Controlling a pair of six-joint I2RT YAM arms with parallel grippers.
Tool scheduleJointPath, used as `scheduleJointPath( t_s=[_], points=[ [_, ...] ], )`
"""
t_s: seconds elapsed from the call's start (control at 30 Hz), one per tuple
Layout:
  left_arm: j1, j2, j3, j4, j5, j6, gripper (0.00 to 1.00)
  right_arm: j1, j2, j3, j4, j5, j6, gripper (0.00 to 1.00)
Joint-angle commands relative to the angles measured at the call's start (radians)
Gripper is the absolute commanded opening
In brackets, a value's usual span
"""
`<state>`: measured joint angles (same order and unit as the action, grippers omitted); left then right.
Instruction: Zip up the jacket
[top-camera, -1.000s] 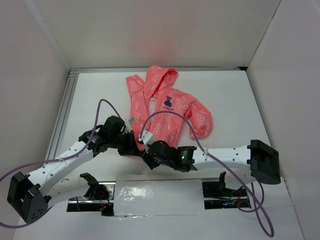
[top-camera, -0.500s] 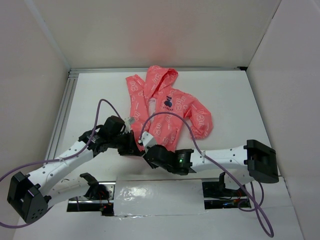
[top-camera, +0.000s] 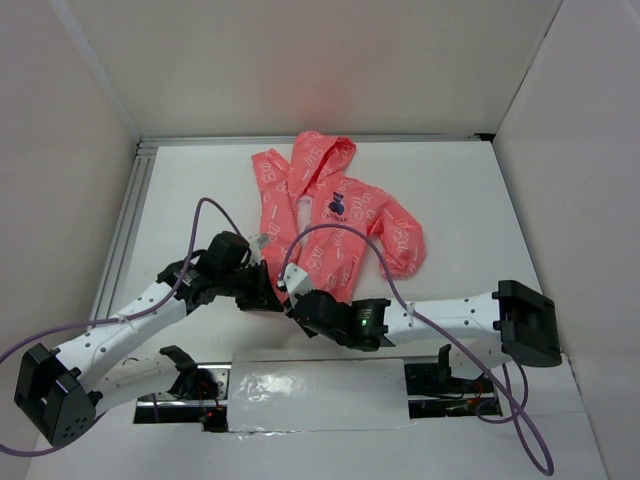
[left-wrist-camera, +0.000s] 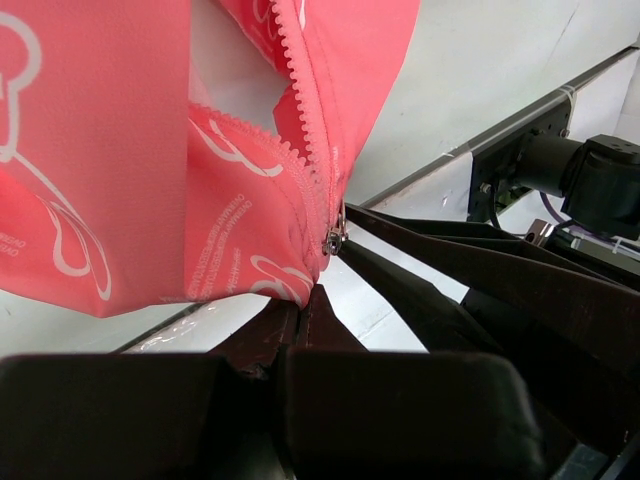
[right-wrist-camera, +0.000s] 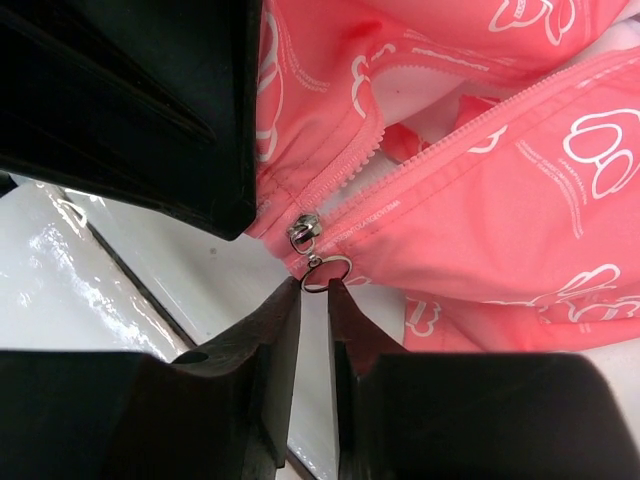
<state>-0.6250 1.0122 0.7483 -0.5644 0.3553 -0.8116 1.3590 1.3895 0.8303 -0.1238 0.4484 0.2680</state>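
Observation:
The coral-pink jacket (top-camera: 335, 225) lies flat at the back middle of the table, its front open. My left gripper (top-camera: 268, 290) is shut on the jacket's bottom hem; in the left wrist view (left-wrist-camera: 305, 295) the pink fabric is pinched just below the zipper slider (left-wrist-camera: 333, 241). My right gripper (top-camera: 293, 300) sits right next to it. In the right wrist view (right-wrist-camera: 313, 285) its fingers stand a narrow gap apart, with the slider's metal ring pull (right-wrist-camera: 325, 270) at their tips, under the slider (right-wrist-camera: 303, 232). Zipper teeth run apart above the slider.
White walls enclose the table on three sides. An aluminium rail (top-camera: 125, 230) runs along the left edge. A shiny taped strip (top-camera: 320, 395) lies at the near edge between the arm bases. Purple cables (top-camera: 205, 205) loop over both arms.
The right gripper has hardly moved, but its fingers have been closing. The left arm and the jacket have stayed put.

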Motion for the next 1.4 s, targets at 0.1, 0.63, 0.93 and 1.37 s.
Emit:
scheduleJointPath(
  t_s=[0.1, 0.63, 0.93, 1.37],
  points=[
    [0.001, -0.018, 0.006, -0.014, 0.022, 0.017, 0.0, 0.002, -0.033, 0.043, -0.031, 0.03, -0.019, 0.18],
    [0.001, -0.018, 0.006, -0.014, 0.022, 0.017, 0.0, 0.002, -0.055, 0.093, -0.091, 0.03, -0.049, 0.0],
    [0.001, -0.018, -0.003, -0.014, 0.022, 0.017, 0.0, 0.002, -0.055, 0.113, -0.082, 0.007, -0.049, 0.0],
    [0.001, -0.037, -0.003, -0.014, 0.022, 0.026, 0.0, 0.002, 0.002, 0.167, -0.105, 0.032, -0.058, 0.0]
  ],
)
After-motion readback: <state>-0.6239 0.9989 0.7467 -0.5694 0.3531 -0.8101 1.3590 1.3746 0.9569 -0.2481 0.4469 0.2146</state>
